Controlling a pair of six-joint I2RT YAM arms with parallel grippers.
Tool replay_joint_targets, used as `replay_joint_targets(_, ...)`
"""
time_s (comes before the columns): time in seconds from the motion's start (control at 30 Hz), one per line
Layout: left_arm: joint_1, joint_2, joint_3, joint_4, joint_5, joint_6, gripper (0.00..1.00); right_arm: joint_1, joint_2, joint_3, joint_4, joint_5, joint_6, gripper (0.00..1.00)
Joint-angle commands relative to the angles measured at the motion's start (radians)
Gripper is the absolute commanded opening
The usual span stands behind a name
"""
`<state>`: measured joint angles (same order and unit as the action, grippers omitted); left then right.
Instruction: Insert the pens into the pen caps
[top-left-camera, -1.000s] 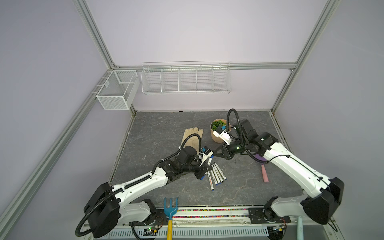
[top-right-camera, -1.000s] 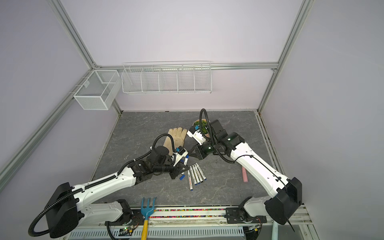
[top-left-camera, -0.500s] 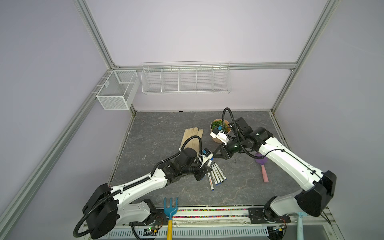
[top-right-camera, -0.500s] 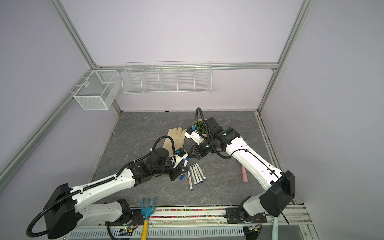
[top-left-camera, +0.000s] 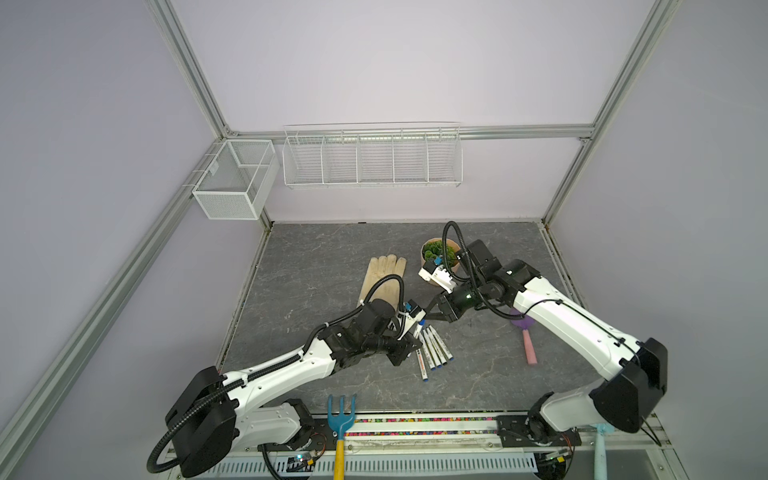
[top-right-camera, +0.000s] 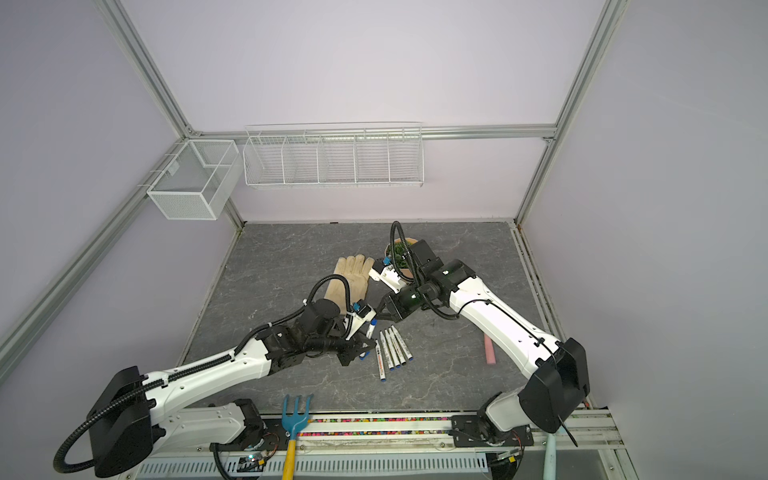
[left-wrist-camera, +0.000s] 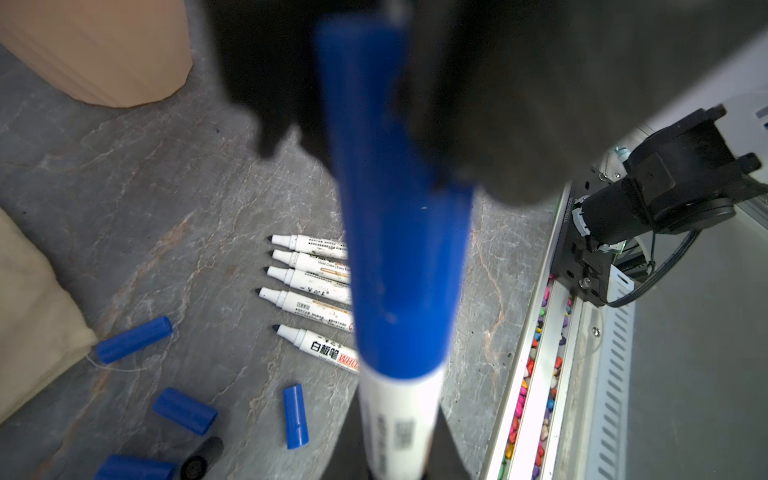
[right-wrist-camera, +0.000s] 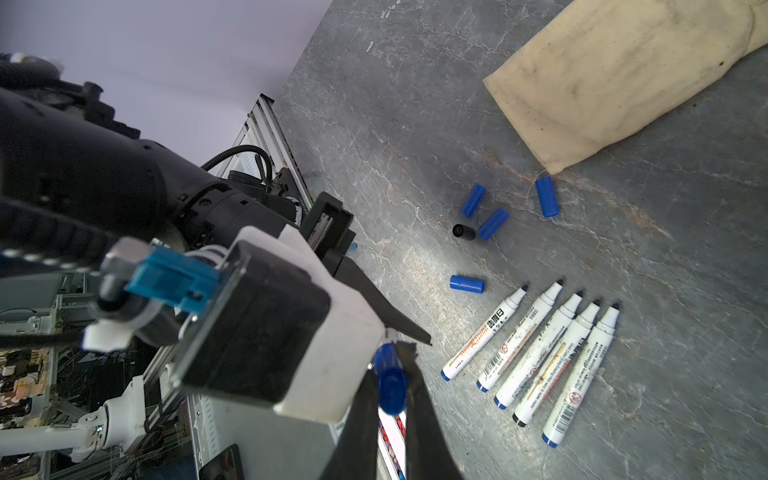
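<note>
While five uncapped pens are lying side by side on the grey surface, a sixth pen is being held above it, just beside that row, clamped by its white barrel in the narrowly closed left gripper. A blue cap is sitting over that pen's tip and is being pinched tightly by the right gripper. Four loose blue caps and one black cap are lying scattered near the cuff of a beige glove.
</note>
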<state>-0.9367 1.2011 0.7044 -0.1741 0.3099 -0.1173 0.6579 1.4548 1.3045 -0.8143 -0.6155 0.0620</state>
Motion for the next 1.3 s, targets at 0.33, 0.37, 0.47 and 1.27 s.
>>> replay_joint_targets(0.33, 0.087, -0.026, 0.069, 0.669, -0.016, -0.201, 0.0, 0.103, 0.056, -0.182, -0.066, -0.097, 0.02, 0.07)
replay_joint_targets(0.37, 0.088, -0.031, 0.066, 0.649, -0.021, -0.194, 0.0, 0.095, 0.046, -0.18, -0.048, -0.089, 0.03, 0.07)
replay_joint_targets(0.47, 0.087, -0.032, 0.032, 0.63, -0.024, -0.217, 0.0, 0.066, 0.001, -0.17, 0.032, -0.072, 0.076, 0.07)
replay_joint_targets(1.27, 0.382, 0.284, 0.154, 0.117, -0.202, -0.45, 0.0, -0.131, -0.35, -0.26, 0.265, 0.414, 0.366, 0.64)
